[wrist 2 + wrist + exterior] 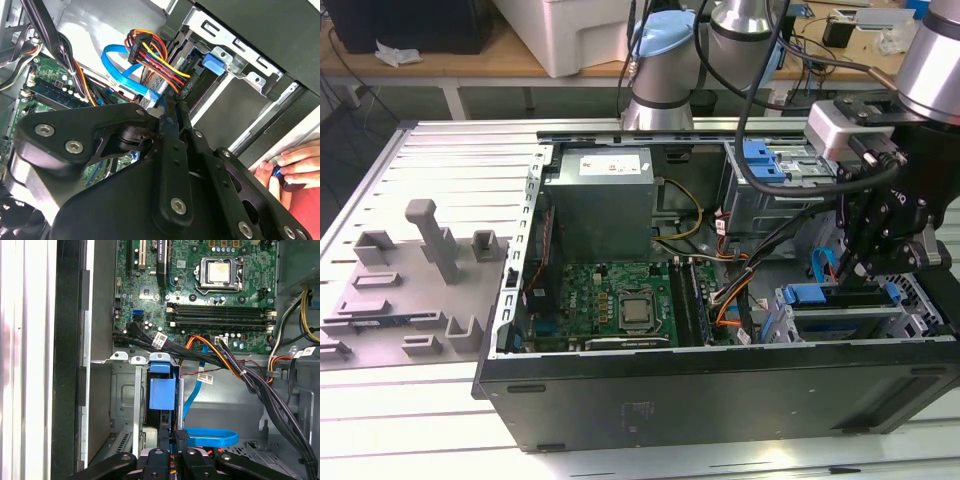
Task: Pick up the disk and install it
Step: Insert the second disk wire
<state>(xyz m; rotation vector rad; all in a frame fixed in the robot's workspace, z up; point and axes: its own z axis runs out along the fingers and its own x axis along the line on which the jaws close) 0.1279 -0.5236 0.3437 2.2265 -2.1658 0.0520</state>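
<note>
The disk stands on edge inside the silver drive cage (125, 390) at the front of the open computer case. Its blue carrier rail (162, 392) faces out, and its metal body is mostly hidden. The same blue rail (817, 296) lies in the cage on the exterior view's right, and its blue end (212, 64) also appears in the second wrist view. My black gripper (865, 262) hangs just above the cage. Its gripper tip (173, 436) sits close behind the rail with the fingers (169, 117) closed on the thin black edge of the disk's carrier.
Blue data cable (207, 437) and orange-red-yellow power leads (150, 57) crowd the gripper. The motherboard (620, 300), grey power supply (600, 200) and a second cage with a blue latch (760, 160) fill the case. A grey fixture (420, 270) lies outside. A person's hand (295, 165) rests beside the case.
</note>
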